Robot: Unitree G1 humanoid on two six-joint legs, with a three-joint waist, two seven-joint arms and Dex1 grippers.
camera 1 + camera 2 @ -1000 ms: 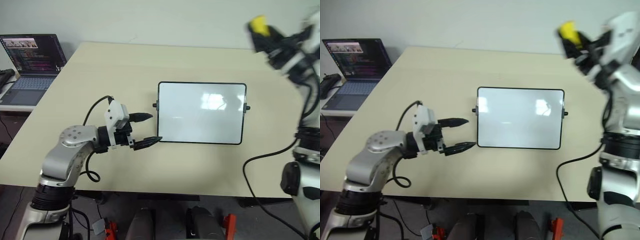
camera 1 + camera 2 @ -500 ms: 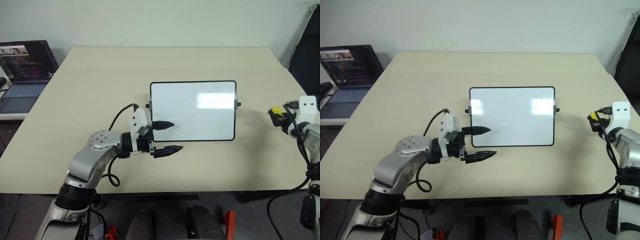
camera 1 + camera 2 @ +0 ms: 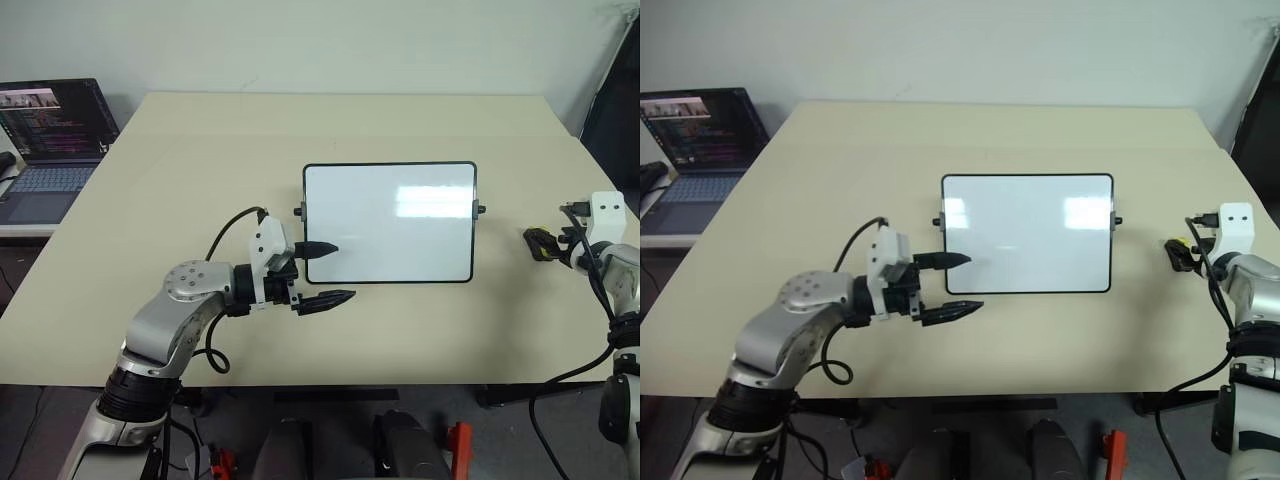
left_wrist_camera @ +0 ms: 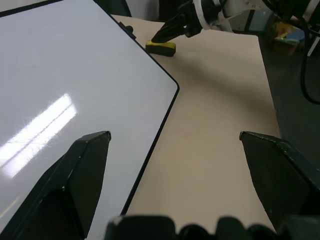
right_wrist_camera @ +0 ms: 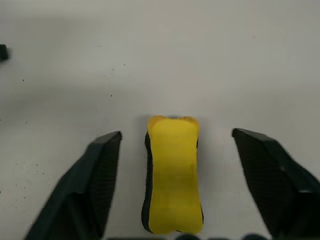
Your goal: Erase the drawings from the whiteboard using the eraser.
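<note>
Lowered since a second ago from high at the right of the wide beige table (image 3: 200,150) to its surface: right gripper (image 5: 175,145), jaws now spread wide and clear of the small bright yellow eraser block (image 5: 172,175), lying flat between them, well right of the board. Glossy white, black-framed whiteboard (image 3: 390,222) at table centre, blank, no drawings visible; judged erased, task essentially complete. Left gripper (image 3: 325,272) hovering at board's near left corner, jaws apart, empty.

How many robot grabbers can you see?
2. The left gripper sits at the whiteboard's left edge. The right gripper is right of the board, jaws open around the eraser.
</note>
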